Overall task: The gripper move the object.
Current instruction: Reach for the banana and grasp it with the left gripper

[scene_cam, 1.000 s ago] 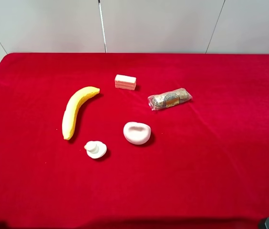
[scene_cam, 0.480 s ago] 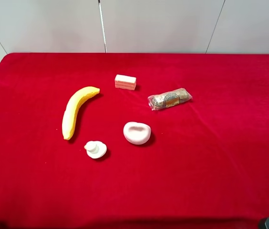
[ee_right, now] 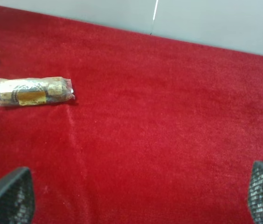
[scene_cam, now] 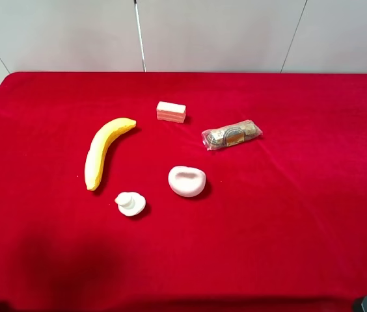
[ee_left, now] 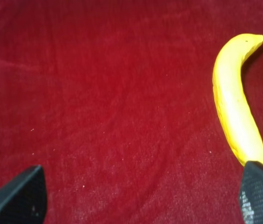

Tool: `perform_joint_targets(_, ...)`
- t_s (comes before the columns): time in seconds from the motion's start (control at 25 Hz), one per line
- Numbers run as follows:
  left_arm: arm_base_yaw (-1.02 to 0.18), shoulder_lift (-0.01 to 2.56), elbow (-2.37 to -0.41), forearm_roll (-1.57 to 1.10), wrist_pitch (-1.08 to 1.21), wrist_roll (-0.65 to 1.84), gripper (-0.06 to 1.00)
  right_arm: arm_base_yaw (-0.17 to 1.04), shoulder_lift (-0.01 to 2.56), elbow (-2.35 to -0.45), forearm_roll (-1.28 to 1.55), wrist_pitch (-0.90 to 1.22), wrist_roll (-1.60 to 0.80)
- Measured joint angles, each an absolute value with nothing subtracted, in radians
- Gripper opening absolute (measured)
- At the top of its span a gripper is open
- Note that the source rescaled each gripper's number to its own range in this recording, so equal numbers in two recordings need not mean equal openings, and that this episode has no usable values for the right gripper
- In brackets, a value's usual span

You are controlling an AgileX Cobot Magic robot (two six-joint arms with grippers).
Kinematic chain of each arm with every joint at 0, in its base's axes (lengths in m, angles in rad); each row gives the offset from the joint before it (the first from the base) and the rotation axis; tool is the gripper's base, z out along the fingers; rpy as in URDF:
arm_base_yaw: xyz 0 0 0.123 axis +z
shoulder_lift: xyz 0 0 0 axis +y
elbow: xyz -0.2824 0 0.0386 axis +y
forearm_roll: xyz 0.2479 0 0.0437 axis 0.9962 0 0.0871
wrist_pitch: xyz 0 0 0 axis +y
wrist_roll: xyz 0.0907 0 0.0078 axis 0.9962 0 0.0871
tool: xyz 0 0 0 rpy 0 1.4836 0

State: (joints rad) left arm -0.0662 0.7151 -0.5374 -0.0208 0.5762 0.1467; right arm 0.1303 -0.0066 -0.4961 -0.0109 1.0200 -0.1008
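i am in the approach, with nothing grasped yet. my left end effector hangs above the red table, fingers spread wide and empty. the banana lies flat on the table's left half, near a small white piece but apart from it. in my left wrist view the banana sits off to one side, one end just by a fingertip, not between the two. my right end effector is wide open and empty too, nearer the snack packet. next, i judge, i must shift over the banana's middle, set my fingers across its width, descend and close.
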Motion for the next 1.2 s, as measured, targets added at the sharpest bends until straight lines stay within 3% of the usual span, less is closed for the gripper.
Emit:
perform_joint_targets(0.48,-0.080,1.072,-0.656,-0.063,0.538,0.146,0.72,0.130,-0.007,-0.496,-0.011,1.020,-0.101)
perform_joint_targets(1.2,-0.304,1.454,-0.715,-0.078,0.328,0.134,0.72,0.130,-0.007,-0.496,-0.011,1.020,-0.101)
